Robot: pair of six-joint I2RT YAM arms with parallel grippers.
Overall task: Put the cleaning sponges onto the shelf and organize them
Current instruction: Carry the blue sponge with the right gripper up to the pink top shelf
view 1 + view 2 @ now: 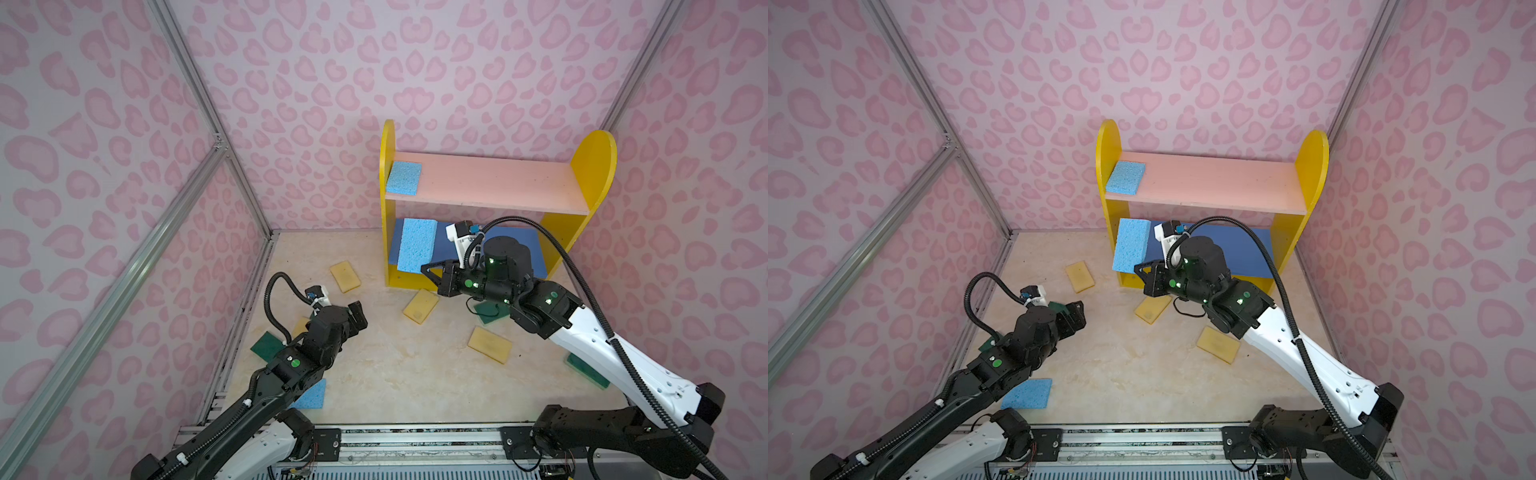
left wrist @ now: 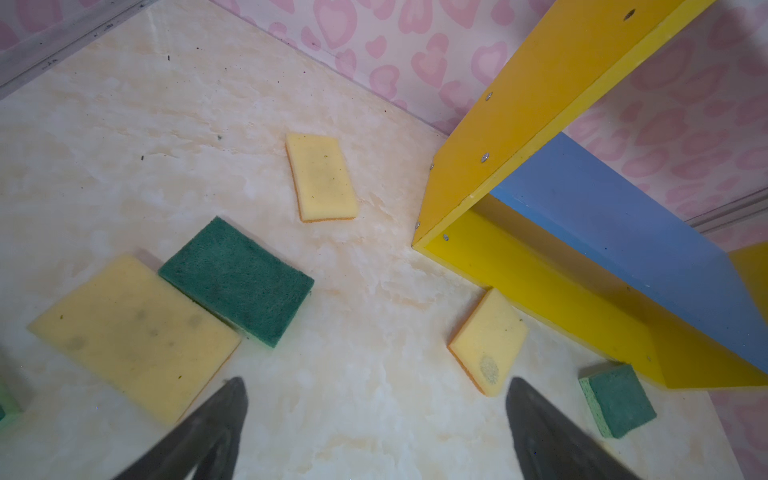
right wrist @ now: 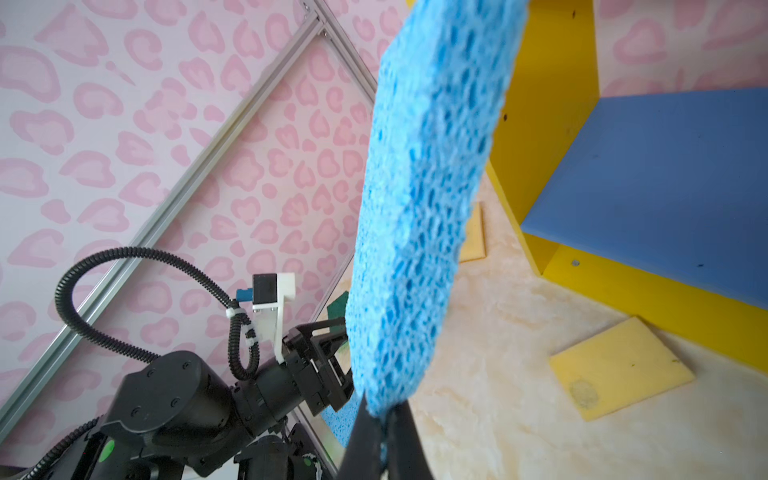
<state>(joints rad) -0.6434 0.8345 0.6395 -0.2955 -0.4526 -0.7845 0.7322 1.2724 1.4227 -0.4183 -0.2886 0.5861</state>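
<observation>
Right end effector clamped on light blue sponge at shelf left side, mid level; left end effector apart over marbled beige tabletop, other sponges scattered; pink heart-print walls.

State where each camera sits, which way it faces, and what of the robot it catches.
Both top views: high above the arm bases, looking down toward the shelf; both arms show.
Left wrist: on the left arm, facing down at floor sponges; open left pincer shows.
Right wrist: on the right arm, facing along the right pincer, shut on the blue sponge; the left arm shows.
Shared: both wrist views catch the stained yellow sponge by the shelf's base.
</observation>
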